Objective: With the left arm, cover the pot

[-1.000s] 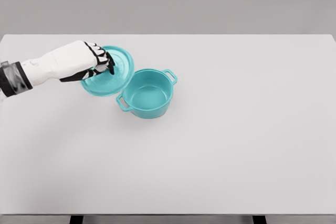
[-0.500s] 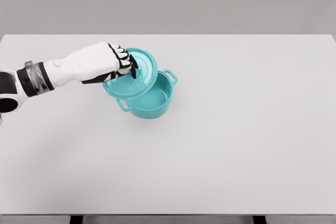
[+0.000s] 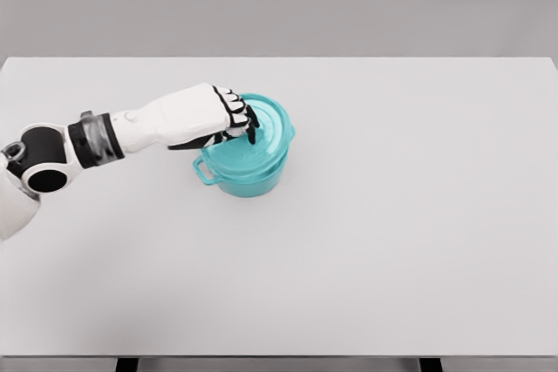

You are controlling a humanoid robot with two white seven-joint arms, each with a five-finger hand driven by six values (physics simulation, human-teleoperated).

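Left hand (image 3: 212, 117) fingers curled on teal lid (image 3: 261, 132), lid over pot (image 3: 247, 176)

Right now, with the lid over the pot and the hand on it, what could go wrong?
1. The left hand grips the lid, which looks slightly off-centre on the pot; released so, it may sit crooked or slide off.
2. Pressing sideways could push the pot across the table.

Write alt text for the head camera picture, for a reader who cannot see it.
A white robot left hand grips a round teal lid over a teal two-handled pot, which it covers almost wholly. The pot stands on a plain white table. The arm reaches in from the left edge; no right arm shows.
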